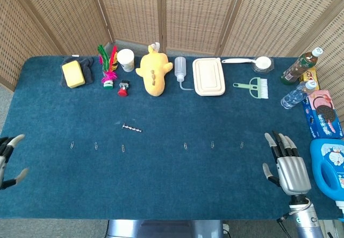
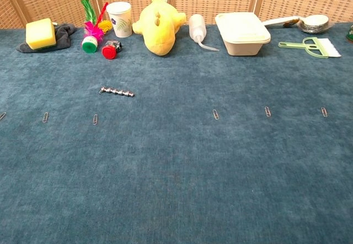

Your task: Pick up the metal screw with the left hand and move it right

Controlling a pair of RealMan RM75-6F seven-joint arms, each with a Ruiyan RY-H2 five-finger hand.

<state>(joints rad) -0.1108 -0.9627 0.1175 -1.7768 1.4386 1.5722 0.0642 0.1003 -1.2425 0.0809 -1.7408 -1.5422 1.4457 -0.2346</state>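
Head view shows the metal screw [image 1: 131, 127] lying flat on the blue table [image 1: 177, 184], left of centre, just beyond a row of paper clips, with nothing touching it. The left hand [image 1: 6, 160] is only partly in frame at the far left edge, near side; its fingers look spread and it holds nothing, well apart from the screw. The right hand [image 1: 287, 165] hovers at the near right corner, fingers extended and apart, empty, just beside a blue jug [image 1: 329, 165].

Judging from this, the screw lies free on the cloth and the hand is away from it, so either the carry is not begun or the screw is already set down; the pictures alone cannot settle which. No hand appears in the chest view.

Counted: one screw; six paper clips in the head view, the leftmost [image 1: 71, 145] and the rightmost [image 1: 241, 145] marking the row's ends; one yellow plush toy [image 1: 153, 72]; one paper cup [image 1: 126, 59]; one squeeze bottle [image 1: 180, 69]; one lidded box [image 1: 208, 76]; one sponge [image 1: 73, 73]; two drink bottles at the far right.
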